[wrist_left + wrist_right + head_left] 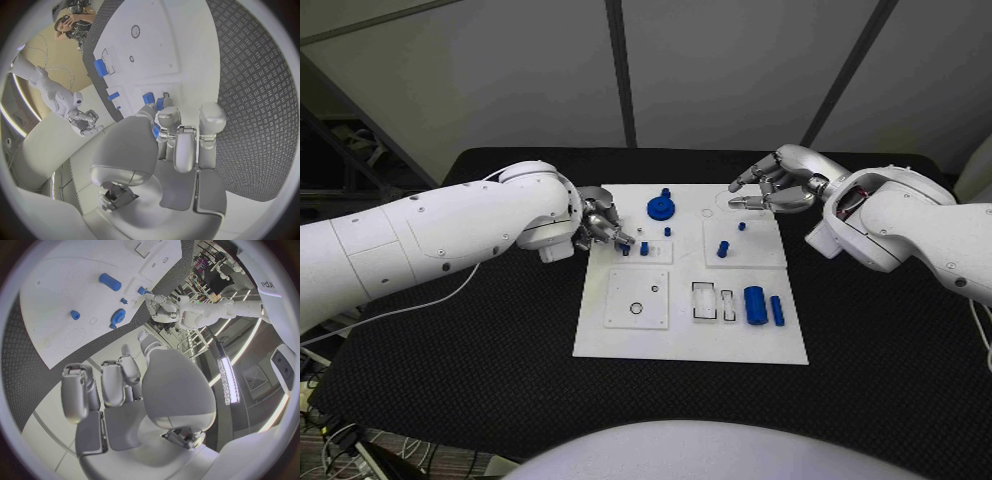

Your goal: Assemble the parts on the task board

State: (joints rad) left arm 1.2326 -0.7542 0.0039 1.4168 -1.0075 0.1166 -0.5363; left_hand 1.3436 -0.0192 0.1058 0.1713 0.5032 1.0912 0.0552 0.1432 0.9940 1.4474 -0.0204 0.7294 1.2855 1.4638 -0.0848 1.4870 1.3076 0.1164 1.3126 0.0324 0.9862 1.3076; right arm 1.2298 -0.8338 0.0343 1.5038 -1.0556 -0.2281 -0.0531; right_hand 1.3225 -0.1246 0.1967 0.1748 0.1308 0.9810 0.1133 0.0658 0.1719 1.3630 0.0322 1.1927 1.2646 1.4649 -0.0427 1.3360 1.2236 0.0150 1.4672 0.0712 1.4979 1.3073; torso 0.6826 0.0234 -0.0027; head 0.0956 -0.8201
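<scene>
because the left hand (603, 228) sits right at the board's (689, 340) left edge, fingers curled close among the small blue pegs (645, 246), a careless move could tip one, though i cannot tell if it pinches anything. the right hand (769, 188) hovers over the far right corner, fingers loosely apart and holding nothing, with the blue gear (661, 208) between both hands and the blue cylinder (754, 304) nearer the front.

A flat white plastic task board (689, 345) lies on a black desk (891, 340) with a fine diamond-tread pattern. The small plastic parts (754, 304) on it are blue. Both many-fingered metal hands, left (606, 228) and right (769, 188), are silver on glossy white arms (430, 235).
</scene>
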